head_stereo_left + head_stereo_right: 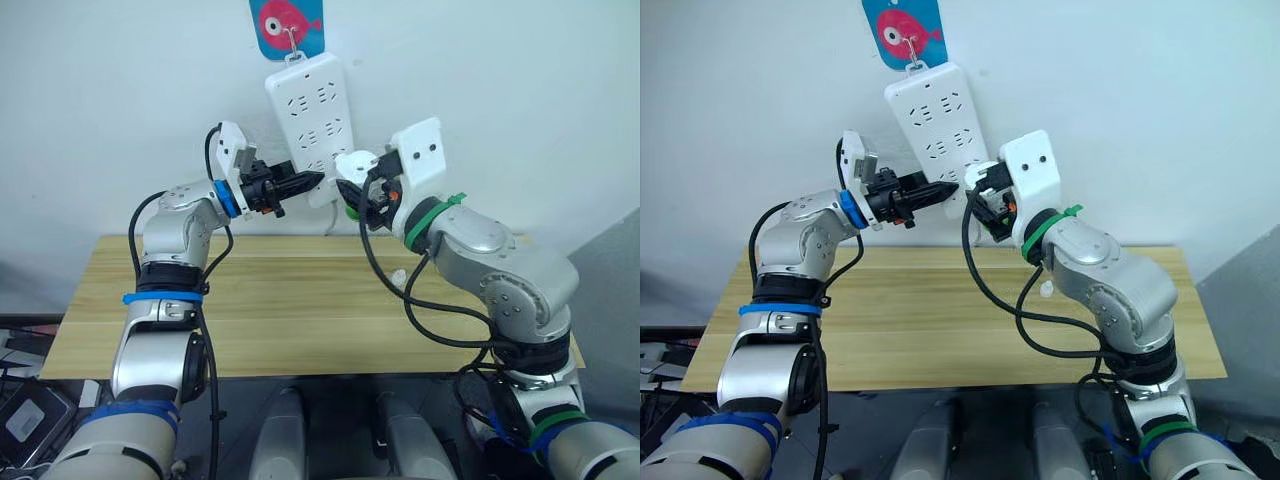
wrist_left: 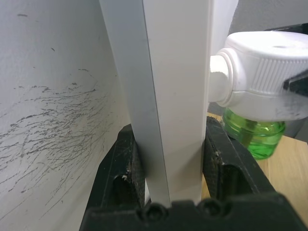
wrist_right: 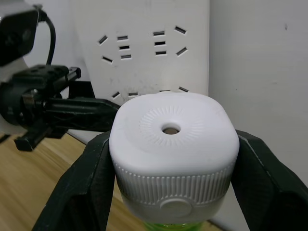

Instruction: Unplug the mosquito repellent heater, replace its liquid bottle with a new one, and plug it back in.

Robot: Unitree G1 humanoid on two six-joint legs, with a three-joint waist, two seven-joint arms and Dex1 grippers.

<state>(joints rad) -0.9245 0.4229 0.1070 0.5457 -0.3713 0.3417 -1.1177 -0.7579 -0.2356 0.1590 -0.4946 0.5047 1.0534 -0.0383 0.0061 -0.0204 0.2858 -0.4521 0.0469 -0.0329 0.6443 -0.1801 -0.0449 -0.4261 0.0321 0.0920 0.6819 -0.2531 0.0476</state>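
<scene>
Both arms raised, left end effector and right end effector clamped.

A plain white wall fills the background, scuffed with fine dark scratch marks in the left wrist view. A blue card with a pink fish picture is stuck high on it. Against the wall stands a light wooden table with a bare plank top. A grey surface shows past the tabletop's right edge.
</scene>
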